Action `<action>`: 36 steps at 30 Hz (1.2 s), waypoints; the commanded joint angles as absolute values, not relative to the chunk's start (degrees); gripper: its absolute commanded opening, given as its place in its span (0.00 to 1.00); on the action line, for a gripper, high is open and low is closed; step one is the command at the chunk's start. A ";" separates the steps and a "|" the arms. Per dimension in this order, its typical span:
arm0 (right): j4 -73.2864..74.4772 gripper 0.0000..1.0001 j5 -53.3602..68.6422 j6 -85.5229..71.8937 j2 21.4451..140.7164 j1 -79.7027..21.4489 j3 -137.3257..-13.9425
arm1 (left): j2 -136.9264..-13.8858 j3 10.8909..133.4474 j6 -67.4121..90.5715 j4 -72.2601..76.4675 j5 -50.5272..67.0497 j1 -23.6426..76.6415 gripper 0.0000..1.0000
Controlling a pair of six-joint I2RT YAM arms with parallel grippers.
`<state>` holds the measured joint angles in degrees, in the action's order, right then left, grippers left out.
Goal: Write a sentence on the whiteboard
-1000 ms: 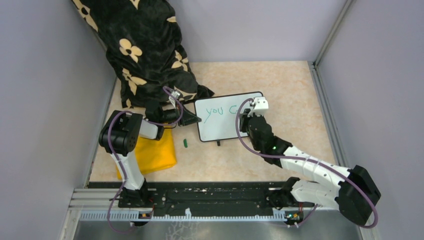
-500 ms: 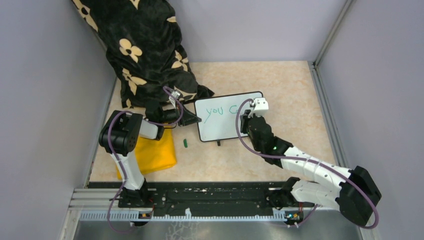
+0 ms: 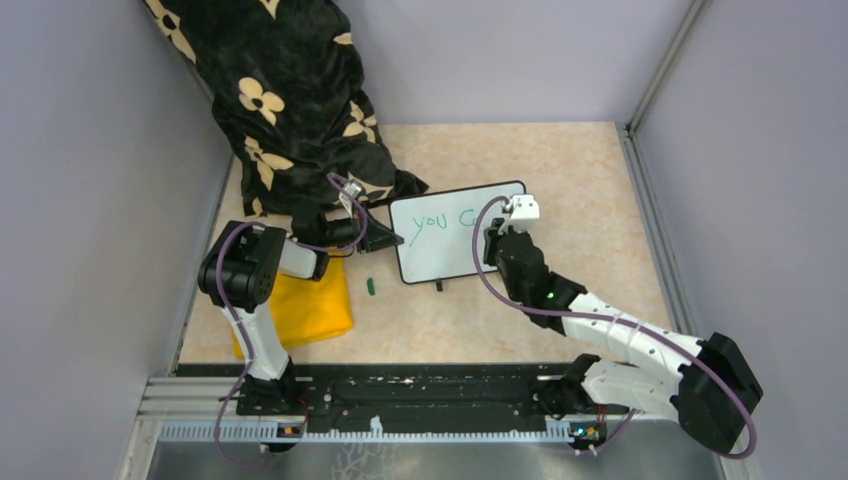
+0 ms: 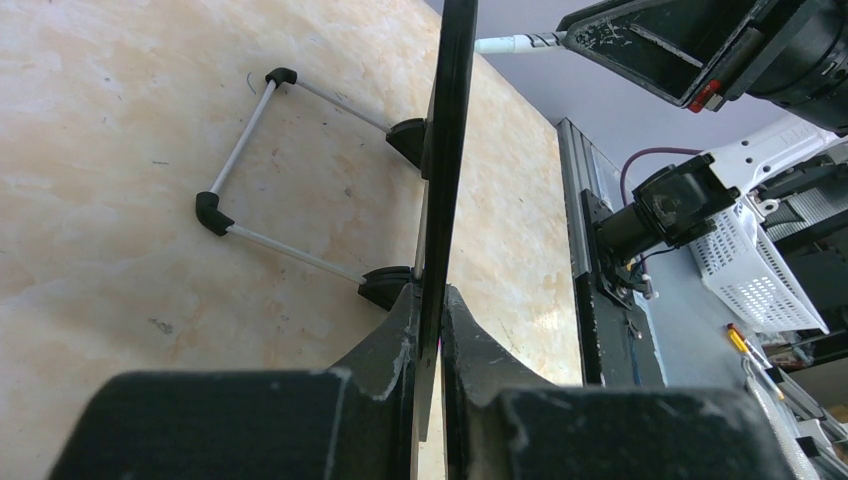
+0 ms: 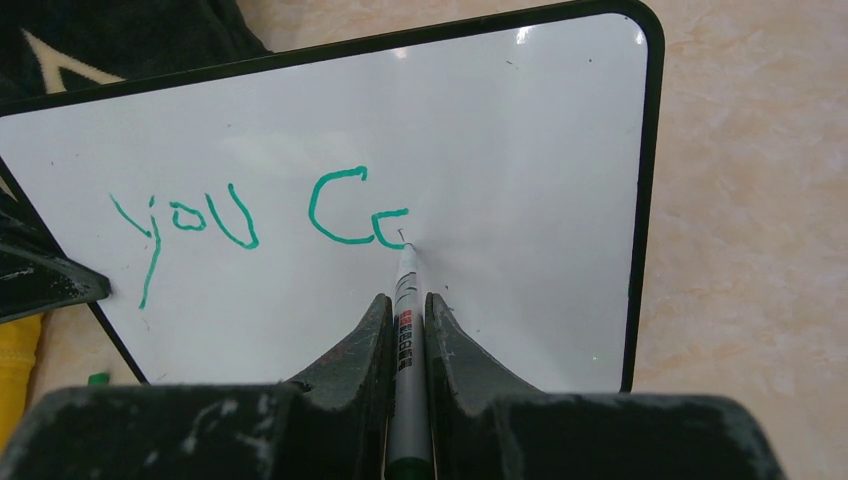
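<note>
The whiteboard [image 3: 440,258] sits in the middle of the table [image 3: 580,170], between the arms. My left gripper [image 4: 430,300] is pinched tight on its left edge, black frame clamped between the fingers. My right gripper [image 5: 405,305] is closed snug around a marker [image 5: 406,272], tip touching the board. The green writing [image 5: 243,238] reads "you C" plus a part-formed letter — the tip rests at its right end.

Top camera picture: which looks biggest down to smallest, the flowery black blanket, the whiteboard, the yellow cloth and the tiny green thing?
1. flowery black blanket
2. whiteboard and yellow cloth: about alike, and the cloth is partly hidden, so no ranking between them
3. tiny green thing, smallest by far
</note>
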<state>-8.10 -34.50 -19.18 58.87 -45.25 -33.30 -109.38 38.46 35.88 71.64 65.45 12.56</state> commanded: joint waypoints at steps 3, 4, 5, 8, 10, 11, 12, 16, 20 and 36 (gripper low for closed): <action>-9.85 0.00 -36.69 -17.69 57.83 -44.27 -36.02 | -109.62 38.55 34.89 68.07 65.50 12.74 0.00; -10.07 0.00 -36.72 -17.50 57.88 -44.25 -36.15 | -109.60 38.54 34.89 68.03 65.49 12.74 0.00; -10.22 0.00 -36.66 -17.48 57.90 -44.18 -36.27 | -109.62 38.50 34.89 68.03 65.48 12.74 0.00; -10.78 0.00 -36.42 -17.15 58.07 -44.12 -36.62 | -109.60 38.56 34.89 68.01 65.53 12.74 0.00; -10.98 0.00 -36.25 -17.01 58.26 -44.00 -36.94 | -109.61 38.55 34.89 68.03 65.53 12.74 0.00; -11.17 0.00 -36.16 -16.97 58.35 -43.95 -37.04 | -109.60 38.52 34.89 68.01 65.49 12.74 0.00; -11.28 0.00 -36.13 -16.92 58.36 -43.95 -37.15 | -109.60 38.51 34.89 68.06 65.48 12.74 0.00; -11.73 0.00 -35.96 -16.60 58.52 -43.91 -37.50 | -109.54 38.55 34.89 67.94 65.52 12.74 0.00; -11.99 0.00 -35.82 -16.44 58.57 -43.90 -37.62 | -109.53 38.57 34.89 67.99 65.50 12.75 0.00; -13.05 0.00 -34.71 -16.55 58.68 -43.89 -37.36 | -109.42 38.50 34.72 67.94 65.56 12.83 0.00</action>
<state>-9.85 -34.83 -16.95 58.89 -44.42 -34.70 -109.38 38.46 35.68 71.57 65.56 12.56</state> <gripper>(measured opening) 0.123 0.128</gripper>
